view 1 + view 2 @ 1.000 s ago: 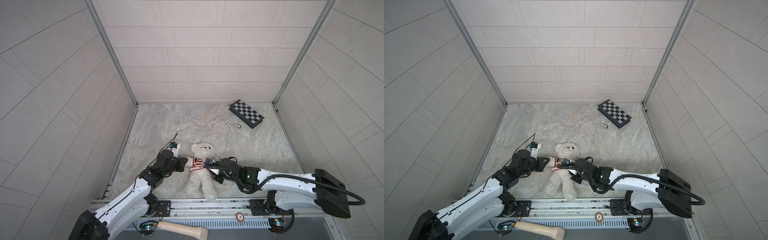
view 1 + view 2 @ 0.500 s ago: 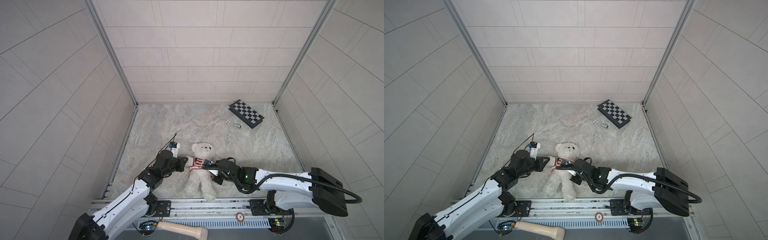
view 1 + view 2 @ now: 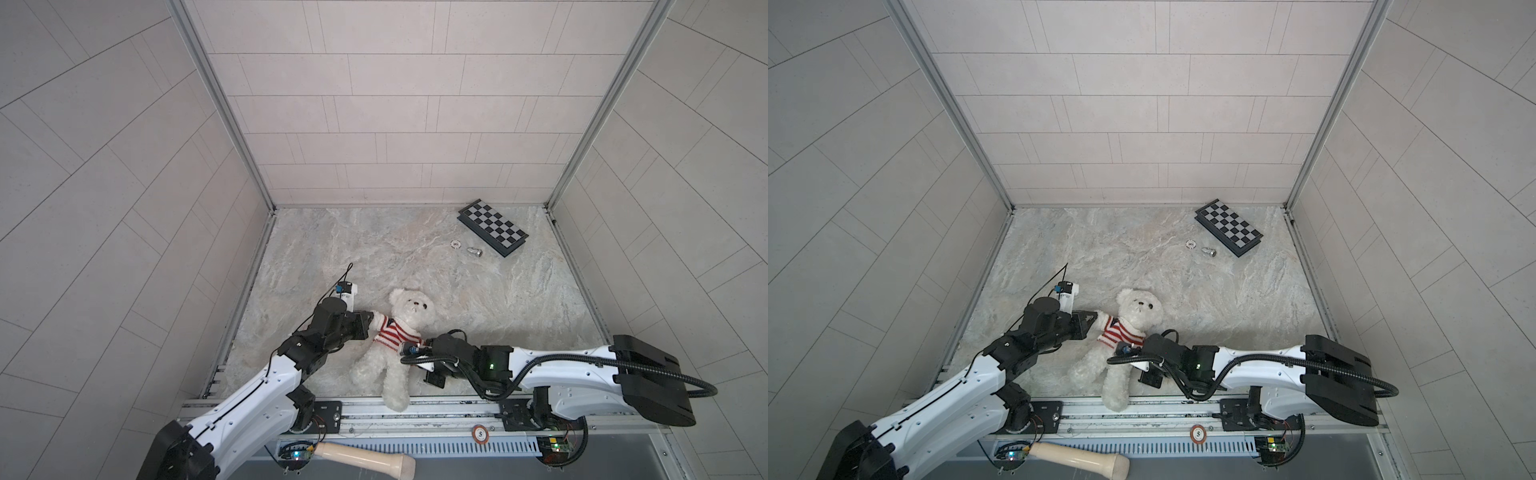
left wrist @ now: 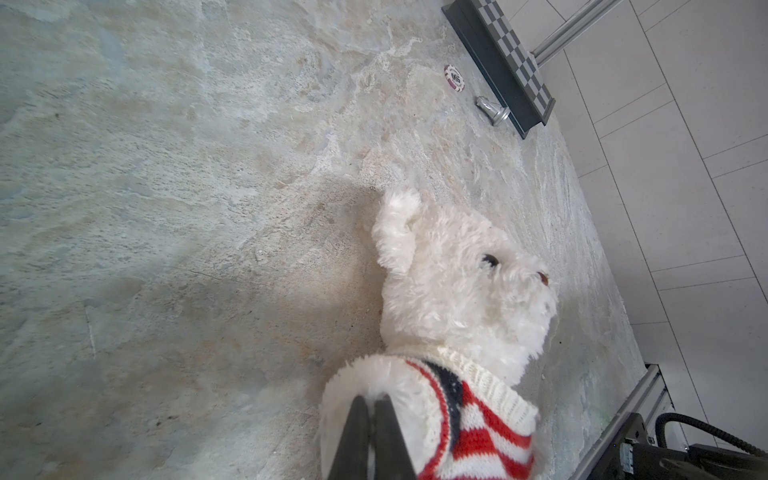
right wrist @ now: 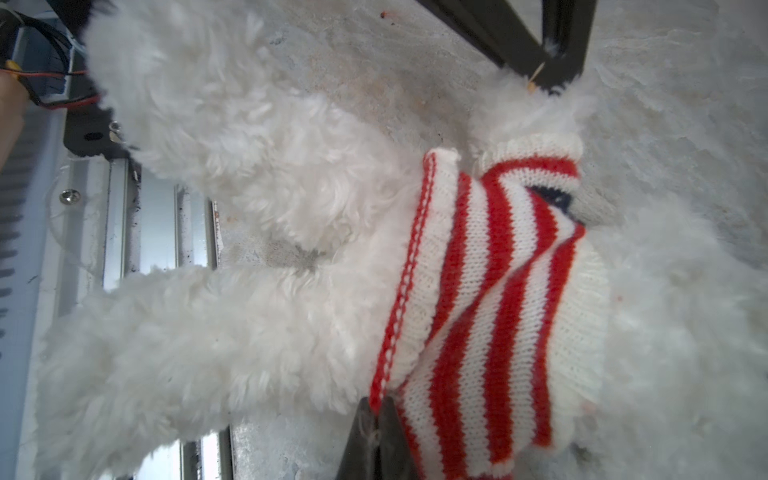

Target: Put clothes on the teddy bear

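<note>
On the teddy bear [image 3: 411,308], right tool [image 5: 376,415] pinches sweater [image 5: 503,291]

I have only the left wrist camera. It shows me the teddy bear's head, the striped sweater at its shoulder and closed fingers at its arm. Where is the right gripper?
Observer: The right gripper is shut on the red-edged hem of the sweater, at the side of the teddy bear.
Operator: Does the sweater cover the belly?
Observer: No. In the right wrist view the hem stops above the belly, and the fur is bare from there to the legs.
Operator: Where do the legs point?
Observer: In both top views they point toward the front rail, and one foot lies over it.
</note>
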Robot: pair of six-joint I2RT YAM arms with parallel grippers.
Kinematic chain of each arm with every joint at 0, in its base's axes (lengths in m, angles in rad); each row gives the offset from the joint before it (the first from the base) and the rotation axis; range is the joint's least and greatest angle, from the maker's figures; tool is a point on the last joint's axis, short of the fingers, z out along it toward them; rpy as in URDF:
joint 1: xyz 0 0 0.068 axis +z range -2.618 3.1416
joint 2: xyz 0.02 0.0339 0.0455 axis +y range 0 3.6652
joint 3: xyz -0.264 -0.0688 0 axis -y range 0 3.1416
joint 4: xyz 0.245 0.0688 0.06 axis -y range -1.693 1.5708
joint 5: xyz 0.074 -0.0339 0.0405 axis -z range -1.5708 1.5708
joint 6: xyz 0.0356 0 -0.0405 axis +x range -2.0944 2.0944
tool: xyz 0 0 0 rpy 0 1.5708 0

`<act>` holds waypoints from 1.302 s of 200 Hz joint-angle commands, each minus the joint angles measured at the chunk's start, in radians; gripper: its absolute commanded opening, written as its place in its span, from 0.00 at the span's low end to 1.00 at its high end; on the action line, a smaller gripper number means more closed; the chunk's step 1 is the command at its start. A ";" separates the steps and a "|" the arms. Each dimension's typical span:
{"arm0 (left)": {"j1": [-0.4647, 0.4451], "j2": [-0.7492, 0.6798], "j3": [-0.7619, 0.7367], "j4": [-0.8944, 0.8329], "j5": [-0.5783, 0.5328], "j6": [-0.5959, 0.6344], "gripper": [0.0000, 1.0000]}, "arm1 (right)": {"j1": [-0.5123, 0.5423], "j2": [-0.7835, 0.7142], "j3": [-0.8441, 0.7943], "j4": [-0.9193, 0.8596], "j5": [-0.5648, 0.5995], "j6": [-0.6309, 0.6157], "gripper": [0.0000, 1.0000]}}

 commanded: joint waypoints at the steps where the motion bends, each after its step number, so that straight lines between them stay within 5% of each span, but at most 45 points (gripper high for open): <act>1: 0.011 -0.011 0.024 0.008 -0.048 -0.019 0.00 | 0.016 -0.004 -0.019 0.007 -0.049 -0.021 0.00; 43: 0.011 0.001 0.011 0.032 -0.043 -0.025 0.00 | 0.017 -0.037 -0.041 0.016 0.008 -0.021 0.00; 84: 0.012 -0.020 -0.003 0.077 0.022 0.020 0.00 | 0.015 -0.041 0.020 -0.037 0.139 -0.013 0.26; 112: 0.011 -0.019 0.002 0.061 0.047 0.057 0.00 | 0.015 -0.100 0.048 -0.068 0.215 -0.021 0.32; 133: 0.012 -0.018 0.004 0.055 0.055 0.069 0.00 | -0.006 -0.147 0.063 -0.055 0.274 0.000 0.31; 174: 0.011 -0.017 -0.003 0.075 0.070 0.060 0.00 | -0.116 -0.084 0.119 0.021 0.176 0.028 0.20; 260: 0.010 -0.026 -0.015 0.074 0.061 0.046 0.00 | -0.121 0.164 0.194 0.116 -0.027 0.063 0.12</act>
